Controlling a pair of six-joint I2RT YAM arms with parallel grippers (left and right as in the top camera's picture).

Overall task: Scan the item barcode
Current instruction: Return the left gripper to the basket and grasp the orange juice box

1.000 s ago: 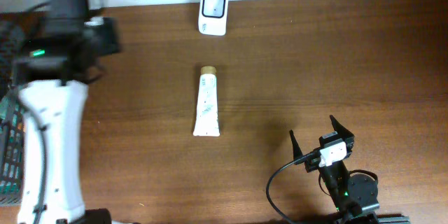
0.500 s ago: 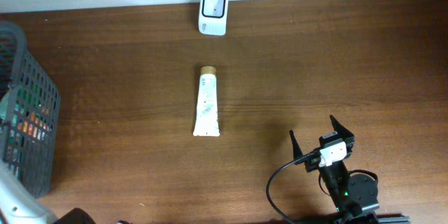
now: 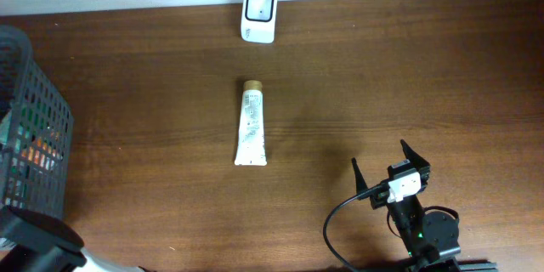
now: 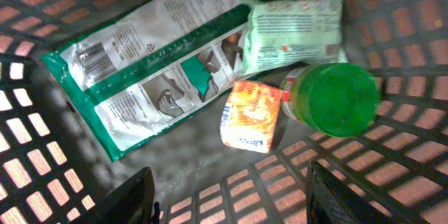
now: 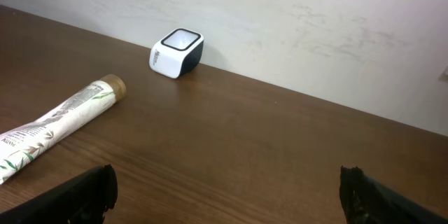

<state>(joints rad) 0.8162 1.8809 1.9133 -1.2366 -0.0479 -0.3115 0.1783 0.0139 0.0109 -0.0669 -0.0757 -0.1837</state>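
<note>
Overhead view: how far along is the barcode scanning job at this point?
Done: nothing certain. A tube lies mid-table, apart from the scanner by the wall. In hand: nothing. The left gripper hangs open over the basket contents, above an orange box and a green-lidded jar; the right gripper sits open and empty. Left: grasp an item and show its barcode to the scanner.

Illegible print on tube (image 3: 252,127)
</note>
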